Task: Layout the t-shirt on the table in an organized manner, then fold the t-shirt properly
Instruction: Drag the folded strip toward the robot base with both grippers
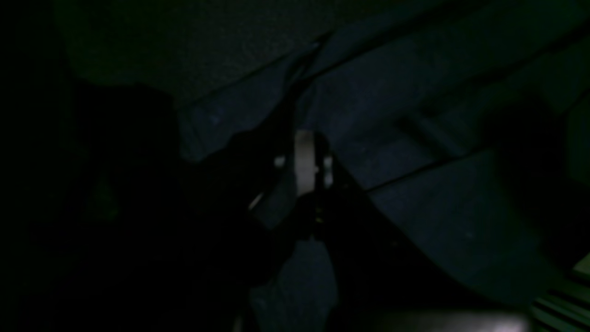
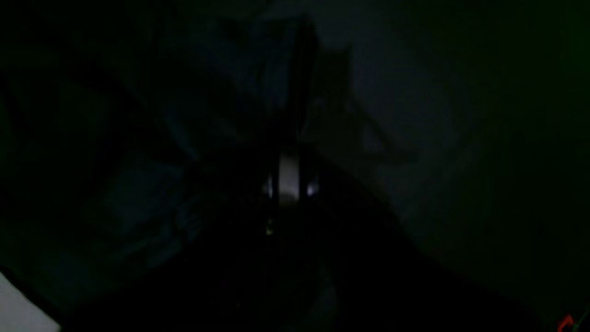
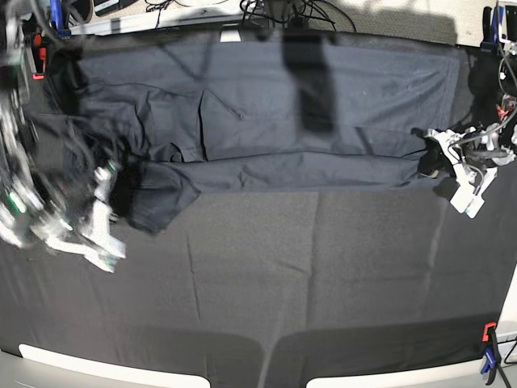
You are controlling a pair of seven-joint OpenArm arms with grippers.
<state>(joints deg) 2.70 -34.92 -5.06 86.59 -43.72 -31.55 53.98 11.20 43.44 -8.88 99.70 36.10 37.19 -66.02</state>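
The dark navy-grey t-shirt [image 3: 266,121] lies stretched across the far half of the table [image 3: 283,275], its near edge doubled over into a long straight band. At the band's right end, my left gripper [image 3: 430,159] is shut on the shirt's edge. The left wrist view is very dark: its shut fingertips [image 1: 306,133] pinch cloth, and t-shirt [image 1: 415,92] creases run away from them. My right gripper [image 3: 121,176], blurred by motion, is shut on the shirt's left end, where a flap hangs toward the front. In the dim right wrist view the shut gripper [image 2: 290,152] sits in t-shirt [image 2: 392,115] folds.
A blue and red clamp [image 3: 490,360] grips the table's near right corner, and others sit at the far right [image 3: 491,24] and far left [image 3: 55,16]. Cables [image 3: 283,10] lie along the back edge. The pale rim [image 3: 81,360] runs along the front.
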